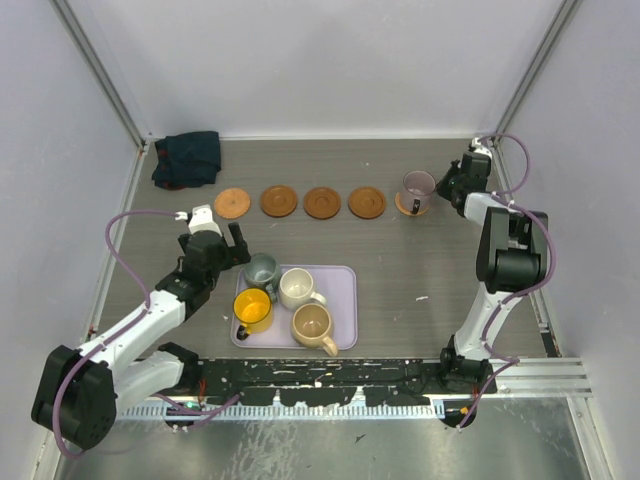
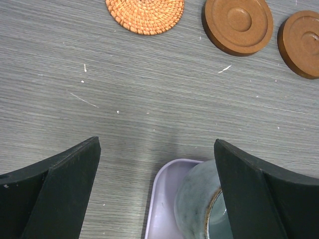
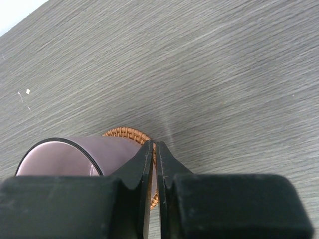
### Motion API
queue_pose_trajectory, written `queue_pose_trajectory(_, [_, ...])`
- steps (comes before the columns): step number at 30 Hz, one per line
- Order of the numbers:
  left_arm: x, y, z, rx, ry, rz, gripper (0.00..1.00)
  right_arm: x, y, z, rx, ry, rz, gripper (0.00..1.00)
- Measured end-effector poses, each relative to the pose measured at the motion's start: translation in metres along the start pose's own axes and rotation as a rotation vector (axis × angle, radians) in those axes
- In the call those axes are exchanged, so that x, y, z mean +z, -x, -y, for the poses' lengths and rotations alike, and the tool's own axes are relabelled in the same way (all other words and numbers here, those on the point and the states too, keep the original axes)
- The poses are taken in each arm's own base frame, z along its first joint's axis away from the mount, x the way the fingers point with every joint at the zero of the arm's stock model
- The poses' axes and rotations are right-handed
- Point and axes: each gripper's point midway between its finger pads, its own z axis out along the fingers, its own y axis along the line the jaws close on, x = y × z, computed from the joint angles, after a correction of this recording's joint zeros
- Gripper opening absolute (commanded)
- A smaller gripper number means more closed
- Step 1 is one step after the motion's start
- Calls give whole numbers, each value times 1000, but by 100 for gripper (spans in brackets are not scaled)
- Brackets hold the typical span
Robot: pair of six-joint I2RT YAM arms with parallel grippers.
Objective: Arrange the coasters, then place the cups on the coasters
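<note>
Right gripper (image 3: 153, 145) is pinching nearly shut, only a slit showing between the jaws. It is sitting right at the side of the purple cup (image 3: 62, 155); it is not actually gripping the wall or handle. That cup is standing on the rightmost coaster (image 3: 124, 132), ending the row. Left gripper (image 2: 157, 142) is gaping fully wide and holding nothing. It is hovering over the tray (image 2: 155, 209) corner, with the green cup (image 2: 197, 199) tucked against one finger, not centred. Four bare coasters (image 1: 279, 201) are lying in line beside the purple cup. Yellow cup (image 1: 252, 308), white cup (image 1: 296, 287) and tan cup (image 1: 312, 325) are sitting on the tray.

Step, as I'm judging it: coasters arranged, one cup placed, second pick starting. Next move is calling for the right to nudge the cup centred on its coaster, then back off without tipping it. The left needs shifting toward the green cup until it is straddling it, then closing.
</note>
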Motion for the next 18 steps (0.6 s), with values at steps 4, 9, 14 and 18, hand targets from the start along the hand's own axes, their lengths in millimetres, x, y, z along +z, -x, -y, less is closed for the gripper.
queue_pose_trajectory(4, [0, 0, 0, 0, 0, 0, 98, 1, -1, -3, 0, 17, -3, 13])
queue_pose_trajectory(9, [0, 0, 0, 0, 0, 0, 98, 4, -5, -5, 2, 41, -15, 14])
queue_pose_trajectory(14, [0, 0, 0, 0, 1, 1, 98, 6, -9, -5, 4, 57, -27, 14])
queue_pose_trajectory(18, [0, 0, -1, 0, 3, 2, 98, 9, -11, -8, 4, 76, -36, 14])
